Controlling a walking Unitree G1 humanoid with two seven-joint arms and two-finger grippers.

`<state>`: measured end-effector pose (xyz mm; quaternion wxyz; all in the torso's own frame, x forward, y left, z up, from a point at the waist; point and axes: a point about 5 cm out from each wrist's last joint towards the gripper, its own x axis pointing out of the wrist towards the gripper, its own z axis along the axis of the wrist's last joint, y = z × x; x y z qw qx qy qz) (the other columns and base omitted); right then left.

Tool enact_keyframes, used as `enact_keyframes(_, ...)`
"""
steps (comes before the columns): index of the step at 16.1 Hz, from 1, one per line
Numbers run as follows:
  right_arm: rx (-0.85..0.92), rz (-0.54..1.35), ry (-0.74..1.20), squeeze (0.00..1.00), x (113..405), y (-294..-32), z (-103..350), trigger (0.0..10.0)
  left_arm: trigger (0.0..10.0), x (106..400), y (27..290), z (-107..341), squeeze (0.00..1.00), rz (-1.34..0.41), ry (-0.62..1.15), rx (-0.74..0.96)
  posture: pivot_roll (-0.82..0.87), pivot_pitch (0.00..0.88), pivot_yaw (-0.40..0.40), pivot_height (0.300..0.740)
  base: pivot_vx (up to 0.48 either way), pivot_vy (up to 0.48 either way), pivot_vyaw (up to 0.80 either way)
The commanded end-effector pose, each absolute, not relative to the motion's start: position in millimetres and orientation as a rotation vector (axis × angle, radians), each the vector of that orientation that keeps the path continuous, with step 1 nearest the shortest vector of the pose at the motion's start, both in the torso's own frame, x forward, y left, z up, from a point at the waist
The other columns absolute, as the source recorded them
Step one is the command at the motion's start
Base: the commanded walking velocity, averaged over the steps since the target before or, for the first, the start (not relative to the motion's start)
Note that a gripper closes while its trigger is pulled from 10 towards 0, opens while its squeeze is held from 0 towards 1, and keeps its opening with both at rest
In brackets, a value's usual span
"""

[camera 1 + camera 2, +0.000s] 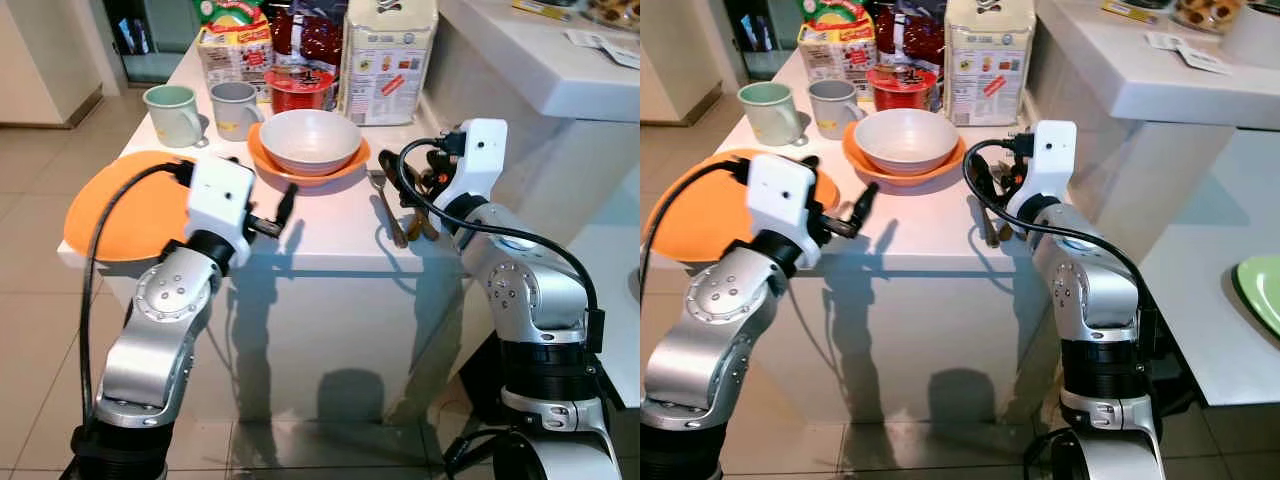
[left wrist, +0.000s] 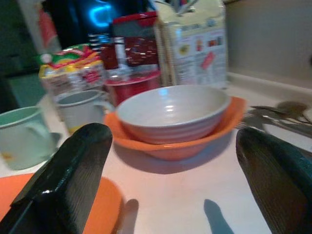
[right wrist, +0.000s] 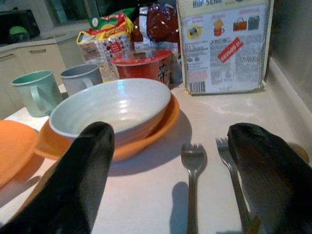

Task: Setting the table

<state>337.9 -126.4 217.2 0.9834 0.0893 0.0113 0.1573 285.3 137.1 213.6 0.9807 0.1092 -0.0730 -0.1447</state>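
Note:
On the white table (image 1: 330,235), a white bowl (image 1: 310,140) sits nested in an orange bowl (image 1: 300,172). A large orange plate (image 1: 105,215) lies at the table's left front corner, overhanging the edge. Two forks (image 3: 193,161) and spoons (image 1: 422,222) lie at the right, beside the bowls. My left gripper (image 1: 275,212) hovers open just above the table between the plate and the bowls, holding nothing. My right gripper (image 1: 408,180) stands open low over the cutlery, its fingers (image 3: 87,165) on either side of the forks.
A green mug (image 1: 172,113) and a grey mug (image 1: 235,108) stand behind the plate. A red tub (image 1: 300,90), a snack packet (image 1: 232,45) and a tall paper bag (image 1: 385,60) line the back. A white counter (image 1: 560,70) rises at the right, with a green plate (image 1: 1260,290) lower down.

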Motion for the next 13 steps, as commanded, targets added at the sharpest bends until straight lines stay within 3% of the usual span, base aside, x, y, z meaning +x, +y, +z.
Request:
enact_keyframes(1,0.178,0.311,0.015,0.85,337.3,-125.3,218.9,10.0,10.0,283.7,139.8,225.4,0.00,-0.268,-0.194,0.231,0.09,0.000,-0.070,0.740,0.270,0.000,0.80)
enact_keyframes(2,0.167,0.315,0.007,0.29,337.9,-123.2,220.7,10.0,10.0,282.8,141.5,227.4,0.00,-0.266,-0.199,0.238,0.09,0.000,-0.071,0.740,0.322,0.000,0.80)
enact_keyframes(3,0.164,0.317,0.003,0.29,337.8,-122.5,221.6,10.0,10.0,282.0,142.0,227.9,0.00,-0.266,-0.200,0.240,0.09,0.000,-0.071,0.740,0.322,0.000,0.80)
enact_keyframes(4,0.172,0.312,-0.005,0.00,339.2,-122.5,224.0,10.0,10.0,282.2,142.8,228.7,0.00,-0.266,-0.201,0.242,0.09,0.000,-0.071,0.740,0.356,0.000,0.80)
enact_keyframes(10,0.181,0.215,-0.070,0.00,340.7,-144.0,240.3,10.0,10.0,280.9,136.7,226.7,0.00,-0.305,-0.191,0.247,0.08,0.000,-0.065,0.740,0.418,0.000,0.00)
enact_keyframes(13,0.127,0.195,-0.055,0.00,340.0,-152.9,245.0,10.0,10.0,278.7,135.0,223.3,0.00,-0.316,-0.174,0.263,0.09,0.000,-0.074,0.740,0.000,0.000,0.00)
